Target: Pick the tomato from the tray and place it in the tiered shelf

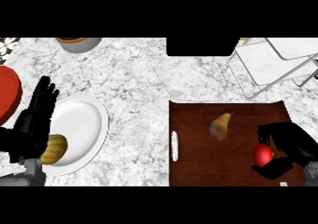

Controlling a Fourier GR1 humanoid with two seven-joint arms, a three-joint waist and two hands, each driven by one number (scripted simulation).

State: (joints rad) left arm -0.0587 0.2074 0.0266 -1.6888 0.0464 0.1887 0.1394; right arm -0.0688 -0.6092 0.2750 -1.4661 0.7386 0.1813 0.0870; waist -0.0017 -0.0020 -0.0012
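A white-and-grey marbled counter (138,78) is filling the view under even light. A patterned black-and-white tile strip (4,44) is showing at the far left corner, and a black rectangular block (199,46) is sitting at the far edge.

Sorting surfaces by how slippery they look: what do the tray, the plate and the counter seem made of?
The tray looks like dark reddish-brown wood, smooth with a faint sheen. The plate appears glazed white ceramic, uniform and glossy. The counter looks like polished stone, grey-white and speckled, probably granite or marble.
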